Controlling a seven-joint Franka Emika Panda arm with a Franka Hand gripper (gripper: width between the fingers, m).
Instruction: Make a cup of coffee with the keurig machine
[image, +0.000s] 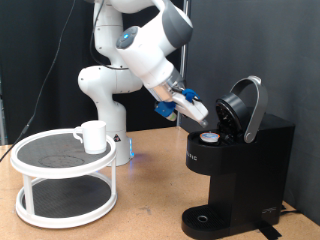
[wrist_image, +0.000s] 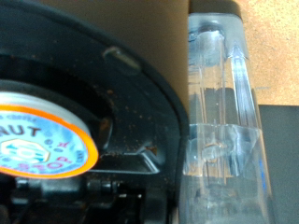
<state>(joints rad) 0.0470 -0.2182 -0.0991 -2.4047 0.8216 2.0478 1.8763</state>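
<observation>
Gripper: centre frame, just above the open machine; fingers open.
Machine: lower right, lid up, pod seated.
Cup: left, on white stand.

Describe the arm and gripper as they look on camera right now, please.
The arm is glossy white with rounded, bulbous links, dark grey bands at the joints and a small blue-lit ring near the upper joint. The gripper has a white body with blue and pale parts at its fingers. A black cable runs along the arm.

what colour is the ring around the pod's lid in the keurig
Orange, edging the pod lid's white and blue print, seated in the open keurig machine; clearest in the wrist view.
</observation>
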